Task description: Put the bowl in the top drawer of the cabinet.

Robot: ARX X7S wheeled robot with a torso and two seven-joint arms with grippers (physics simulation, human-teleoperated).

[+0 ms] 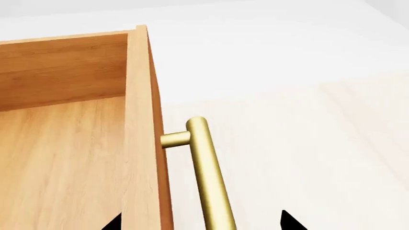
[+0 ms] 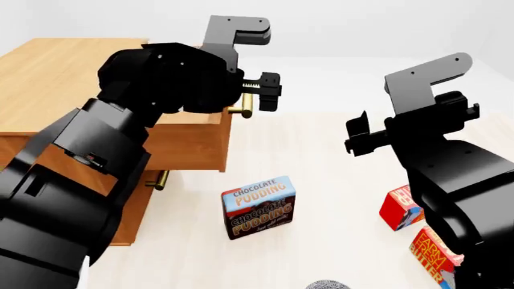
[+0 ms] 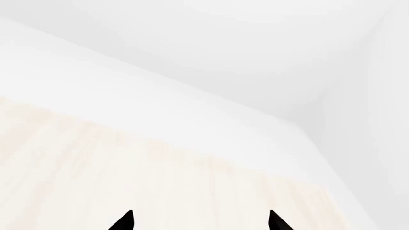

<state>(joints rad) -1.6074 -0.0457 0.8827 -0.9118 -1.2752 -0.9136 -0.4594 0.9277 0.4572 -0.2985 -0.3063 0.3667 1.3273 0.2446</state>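
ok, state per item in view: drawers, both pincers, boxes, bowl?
top drawer: pulled open, empty where visible
brass handle: between the left pincer's tips, not clamped
lower drawer handle: visible; drawer state unclear
left pincer: open
right pincer: open, empty
pudding box: upright on floor
bowl: barely visible, on floor

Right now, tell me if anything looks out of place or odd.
Nothing is spilled or damaged. The top drawer stands pulled out of the cabinet and empty, the left gripper straddling its handle. The pudding box stands upright but turned askew. The bowl barely shows at the frame's bottom edge.
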